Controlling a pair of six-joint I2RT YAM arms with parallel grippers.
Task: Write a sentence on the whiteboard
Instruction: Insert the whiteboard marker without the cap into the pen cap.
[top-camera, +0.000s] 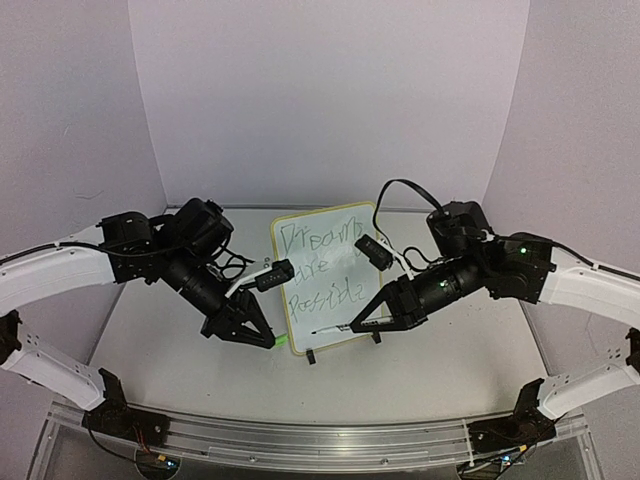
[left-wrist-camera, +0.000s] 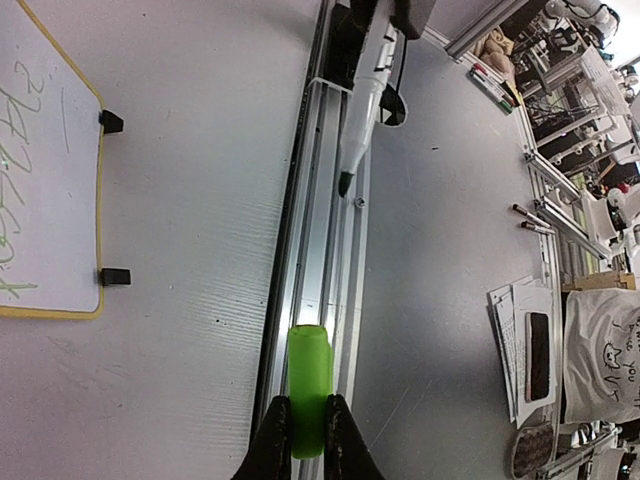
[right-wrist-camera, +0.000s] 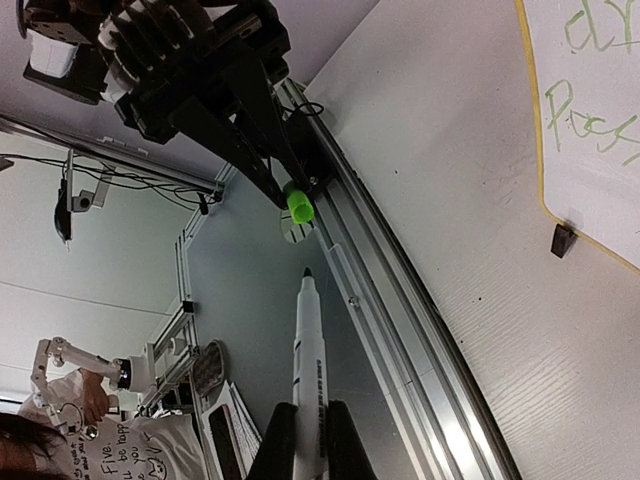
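Pale table (top-camera: 150, 340) under green-lettered whiteboard (top-camera: 324, 296)

Scrawly green sentence (top-camera: 325, 268), roughly "Dreams are possible", on the whiteboard (top-camera: 305, 326)

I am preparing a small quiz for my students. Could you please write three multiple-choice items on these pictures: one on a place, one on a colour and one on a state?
1. Where does the whiteboard stand?
A. between the two arms
B. left of both arms
C. flat on the metal rail

2. What colour is the cap held in the left end effector?
A. red
B. green
C. black

3. In what state is the marker held in the right end effector?
A. capped
B. uncapped
C. lying loose on the table

Answers:
1 A, as the top view shows one arm on each side of it.
2 B, as the left wrist view shows bright green.
3 B, as its dark tip is bare in the right wrist view.
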